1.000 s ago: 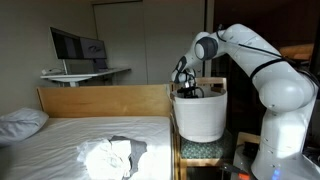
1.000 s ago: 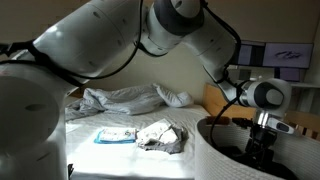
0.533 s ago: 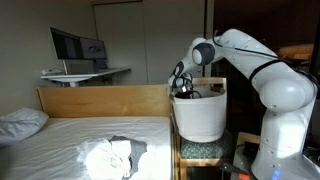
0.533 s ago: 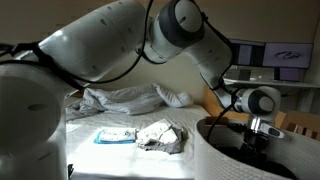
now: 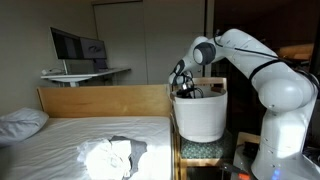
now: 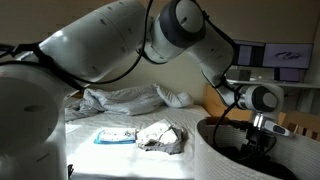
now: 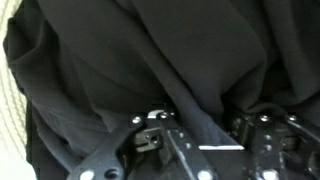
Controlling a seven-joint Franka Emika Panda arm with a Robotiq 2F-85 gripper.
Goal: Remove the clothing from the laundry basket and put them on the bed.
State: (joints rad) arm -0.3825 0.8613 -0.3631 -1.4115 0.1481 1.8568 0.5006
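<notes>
Hand (image 5: 184, 92) down inside the mouth of the laundry basket (image 5: 200, 120), wrist just above the rim. Same in the other exterior angle: hand (image 6: 258, 140) sunk below the basket wall (image 6: 215, 165), tips hidden. In the wrist view, hand (image 7: 200, 138) pressed into black clothing (image 7: 150, 60). Finger links show at the bottom edge, set apart, with a fold of the cloth between them. Fingertips buried in fabric, about half open, not clamped on the fold. Cloth touching both finger assemblies.

Black clothing directly under and around the hand, filling the basket and nearly the whole wrist view. Bunched, no clear outline. Main fold running diagonally from the upper part of the wrist view down into the gap between the fingers. Sliver of pale woven basket wall (image 7: 12, 110) at the edge.

Basket white, upright, opening up, standing on a wooden chair (image 5: 205, 152) with a green seat, right against the bed (image 5: 60, 135).

Bed below the hand, beyond the basket. Pale garment (image 5: 108, 157) heaped on the mattress, grey-white in the other exterior angle (image 6: 160, 135), with a flat blue-and-white item (image 6: 115, 136) just beside it. Rumpled bedding (image 6: 125, 97) further back. Pillow (image 5: 20, 122) at the far end, wooden bed board (image 5: 100, 100) along the side.

Bedroom: desk (image 5: 85, 73) with monitor (image 5: 75, 45) behind the bed, pale walls.
</notes>
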